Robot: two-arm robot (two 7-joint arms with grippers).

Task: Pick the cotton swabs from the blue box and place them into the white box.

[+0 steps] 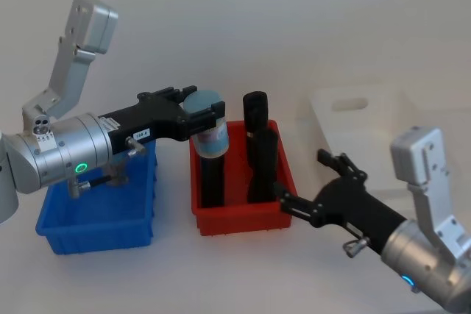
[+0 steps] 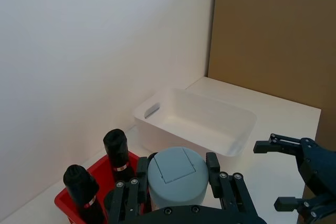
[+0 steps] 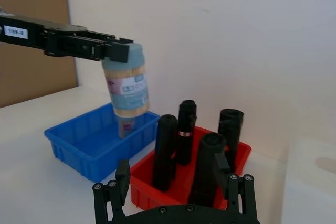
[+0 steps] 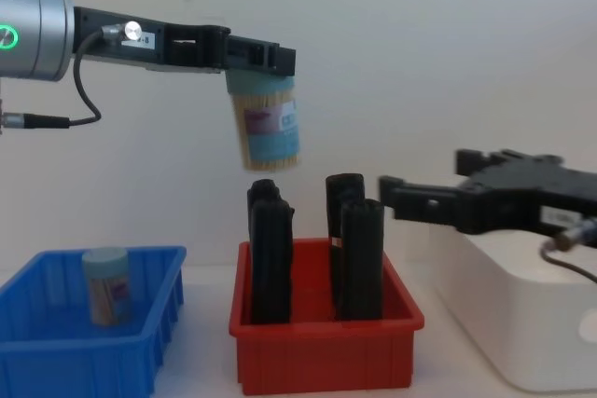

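My left gripper [image 1: 200, 112] is shut on a jar of cotton swabs [image 1: 210, 137], gripping it at its pale blue-green lid [image 2: 176, 177]. The jar [image 4: 269, 132] hangs slightly tilted in the air above the left side of the red bin [image 4: 326, 356]. A second jar of cotton swabs [image 4: 105, 284] stands in the blue box [image 4: 140, 342] at the left. The white box [image 1: 368, 130] sits at the far right, beyond the red bin. My right gripper [image 1: 303, 174] is open and hovers between the red bin and the white box [image 4: 522, 323], holding nothing.
Several tall black objects [image 4: 359, 253] stand upright in the red bin [image 1: 243, 218], just under the held jar. A white wall runs behind the table. A brown panel [image 2: 273, 35] stands past the white box [image 2: 194, 121].
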